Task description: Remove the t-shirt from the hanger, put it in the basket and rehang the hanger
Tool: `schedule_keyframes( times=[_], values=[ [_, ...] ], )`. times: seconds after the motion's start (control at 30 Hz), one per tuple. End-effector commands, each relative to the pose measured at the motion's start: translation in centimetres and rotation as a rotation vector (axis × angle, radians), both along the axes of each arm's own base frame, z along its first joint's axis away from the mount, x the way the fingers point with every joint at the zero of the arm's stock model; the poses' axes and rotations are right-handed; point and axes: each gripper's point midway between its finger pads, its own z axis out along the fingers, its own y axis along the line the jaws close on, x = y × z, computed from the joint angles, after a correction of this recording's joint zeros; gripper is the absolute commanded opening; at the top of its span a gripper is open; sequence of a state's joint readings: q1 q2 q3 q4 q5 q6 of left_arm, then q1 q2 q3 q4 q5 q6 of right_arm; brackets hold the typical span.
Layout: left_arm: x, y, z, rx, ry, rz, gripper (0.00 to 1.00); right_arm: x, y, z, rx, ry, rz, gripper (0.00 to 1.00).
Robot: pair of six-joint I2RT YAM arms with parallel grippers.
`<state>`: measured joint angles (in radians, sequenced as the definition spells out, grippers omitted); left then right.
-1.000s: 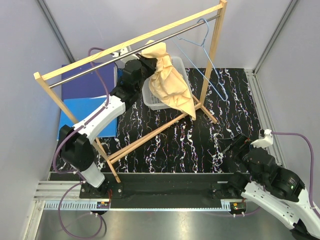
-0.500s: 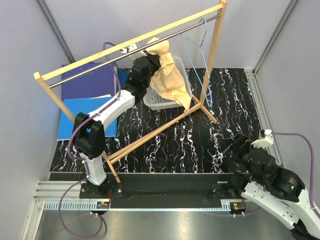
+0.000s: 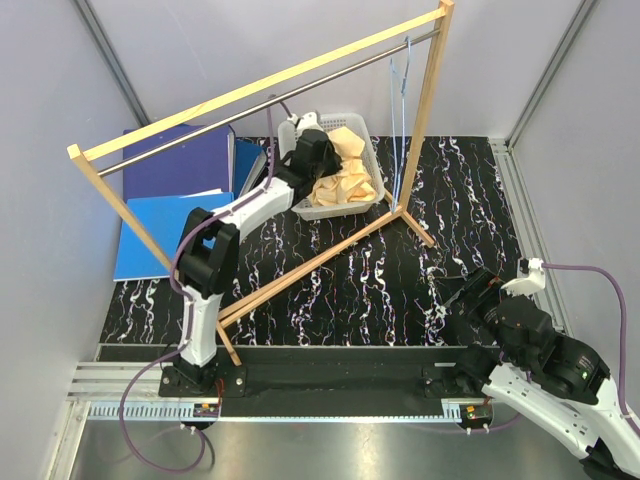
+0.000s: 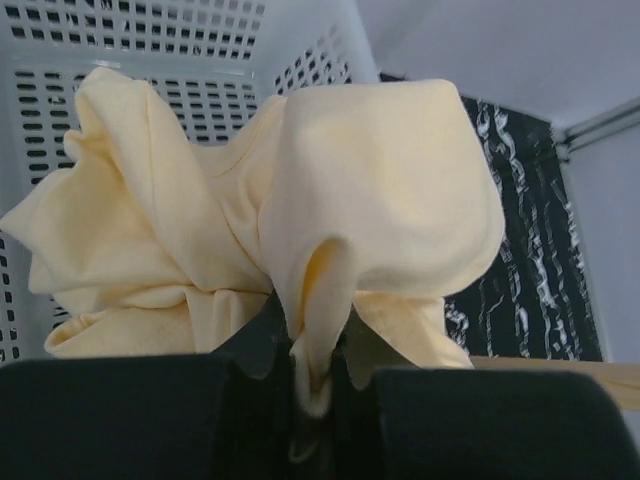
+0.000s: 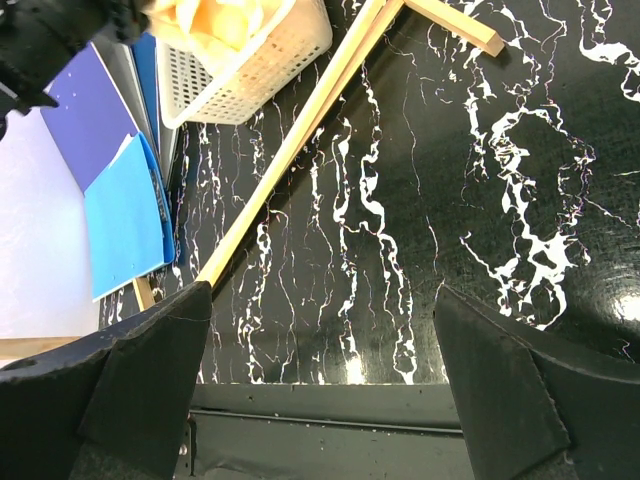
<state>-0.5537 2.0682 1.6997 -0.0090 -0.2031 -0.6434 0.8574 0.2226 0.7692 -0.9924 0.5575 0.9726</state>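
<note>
The pale peach t-shirt (image 3: 348, 172) lies bunched inside the white basket (image 3: 297, 206). In the left wrist view the t-shirt (image 4: 300, 190) fills the frame, and my left gripper (image 4: 315, 375) is shut on a fold of it. In the top view my left gripper (image 3: 322, 160) is over the basket. The thin light-blue hanger (image 3: 399, 120) hangs bare from the metal rail of the wooden rack, at its right end. My right gripper (image 5: 320, 350) is open and empty above the black mat at the near right; in the top view it (image 3: 462, 300) is far from the basket.
The wooden rack (image 3: 250, 90) with its metal rail crosses the scene diagonally; its base bar (image 5: 300, 140) runs in front of the basket (image 5: 250, 70). Blue and purple folders (image 3: 165, 200) lie at the far left. Grey walls close in both sides.
My left gripper has moved down and right with the t-shirt, from up beside the rail into the basket. The shirt is now bunched there. The bare hanger has swung edge-on.
</note>
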Motion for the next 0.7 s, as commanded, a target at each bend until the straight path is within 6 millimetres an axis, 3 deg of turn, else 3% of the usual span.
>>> schedule_keyframes(
  times=[0.0, 0.03, 0.1, 0.17, 0.2, 0.23, 0.27, 0.3, 0.37, 0.47, 0.5, 0.67],
  values=[
    [-0.8, -1.1, -0.6, 0.043, 0.085, -0.119, 0.05, 0.2, 0.4, 0.7, 0.018, -0.021, 0.011, 1.00],
    [-0.8, -0.7, -1.1, 0.042, 0.111, -0.125, 0.08, 0.2, 0.4, 0.6, 0.019, -0.019, 0.010, 1.00],
    [-1.0, -0.4, -1.2, 0.030, 0.141, -0.139, 0.25, 0.2, 0.5, 0.5, 0.016, -0.016, 0.013, 1.00],
    [-1.1, 0.4, -0.7, 0.034, 0.166, -0.132, 0.46, 0.2, 0.7, 0.4, 0.009, -0.007, 0.017, 1.00],
    [-1.1, 0.9, -0.5, 0.038, 0.171, -0.125, 0.65, 0.3, 0.7, 0.4, 0.007, -0.006, 0.019, 1.00],
    [-1.5, 1.2, -0.6, 0.051, 0.182, -0.127, 0.71, 0.3, 0.8, 0.3, 0.006, -0.005, 0.021, 1.00],
    [-1.9, 1.4, 0.7, 0.047, 0.164, -0.131, 0.77, 0.3, 1.0, 0.2, -0.001, 0.003, 0.027, 1.00],
    [-2.2, 1.6, 1.2, 0.048, 0.158, -0.136, 0.94, 0.3, 1.0, 0.2, 0.000, 0.000, 0.027, 1.00],
    [-3.3, 2.0, 2.7, 0.043, 0.144, -0.145, 0.99, 0.4, 1.1, 0.2, -0.003, 0.001, 0.030, 1.00],
    [-5.4, 2.0, 3.5, 0.014, 0.161, -0.185, 0.99, 0.5, 1.2, 0.0, -0.005, 0.001, 0.032, 0.99],
    [-6.3, 2.3, 4.9, 0.002, 0.144, -0.192, 0.99, 0.5, 1.4, 0.0, -0.003, 0.001, 0.036, 1.00],
    [-9.1, 3.0, 7.0, -0.016, 0.118, -0.226, 0.99, 0.7, 2.5, -0.8, -0.007, 0.027, 0.064, 1.00]
  ],
)
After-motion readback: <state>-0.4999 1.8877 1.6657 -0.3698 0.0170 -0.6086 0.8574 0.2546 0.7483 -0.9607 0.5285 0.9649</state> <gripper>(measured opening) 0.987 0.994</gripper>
